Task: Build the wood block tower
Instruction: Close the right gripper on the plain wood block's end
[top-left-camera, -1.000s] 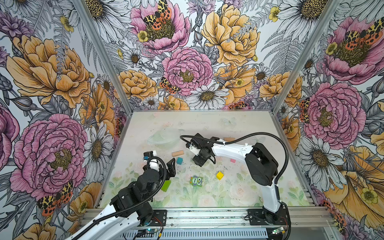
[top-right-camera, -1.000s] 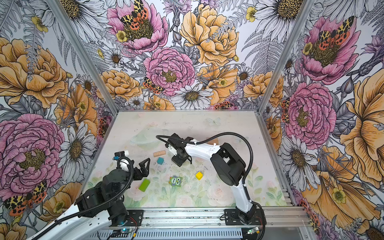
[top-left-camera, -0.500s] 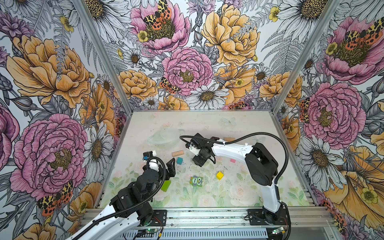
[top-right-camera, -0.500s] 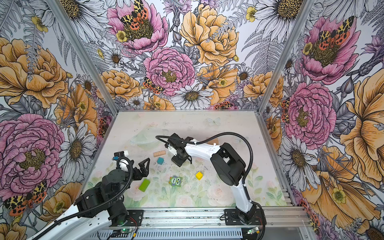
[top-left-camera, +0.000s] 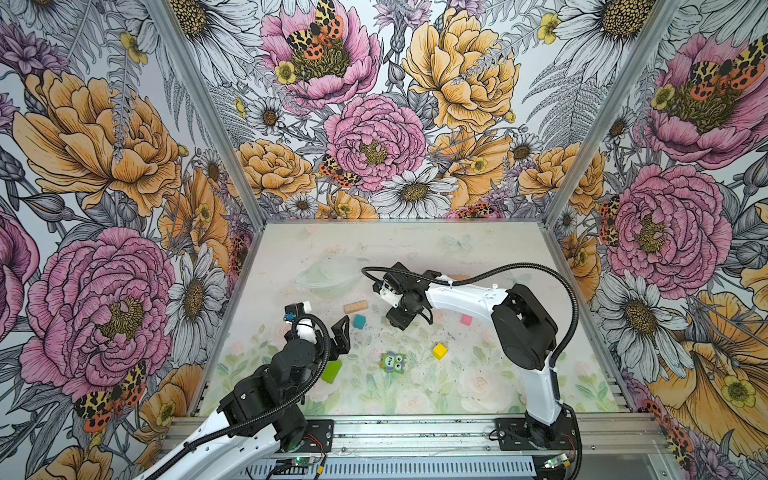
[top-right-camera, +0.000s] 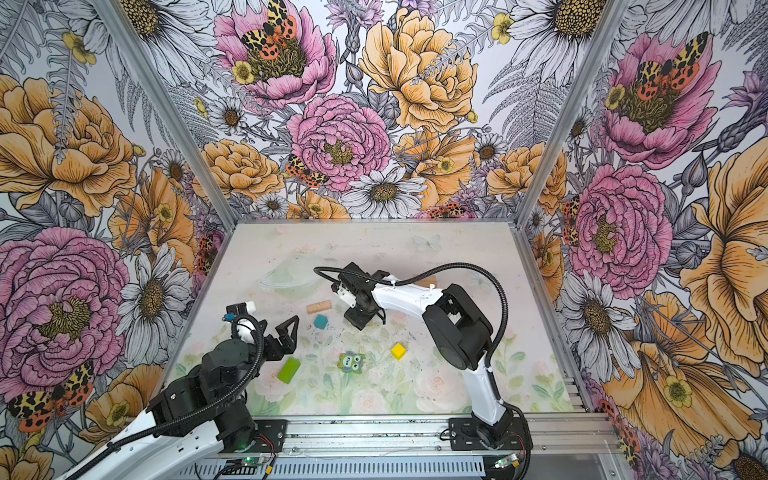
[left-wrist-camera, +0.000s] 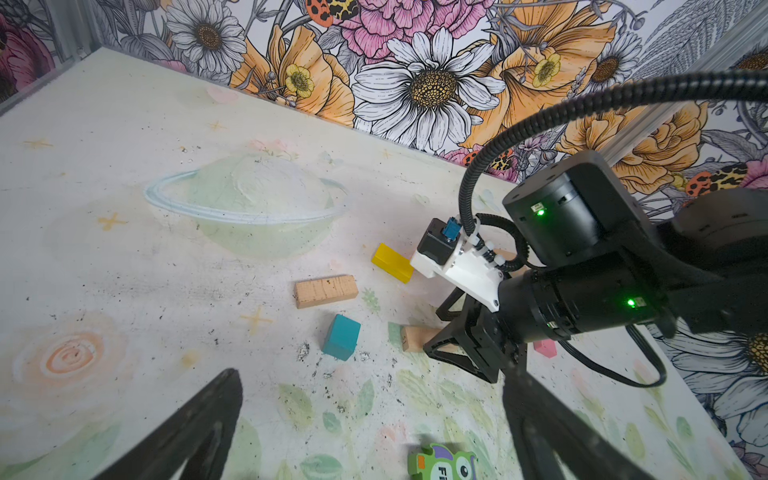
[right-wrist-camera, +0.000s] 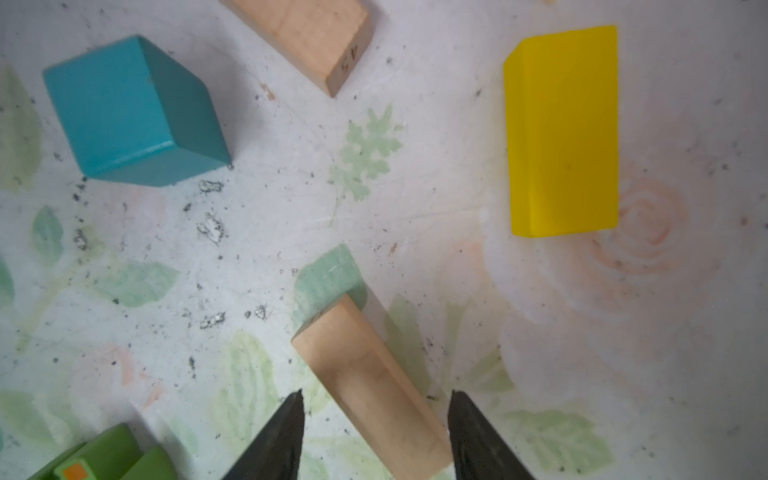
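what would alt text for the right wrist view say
Close overhead look at the right gripper, its two dark fingertips apart on either side of a plain tan bar lying on the pastel floral table. Beyond it lie a teal cube, a second tan bar and a yellow block.

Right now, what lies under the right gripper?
A plain tan bar lies on the table between the open jaws of the right gripper. Its end beneath the wrist is out of frame, and in both top views the gripper hides most of it.
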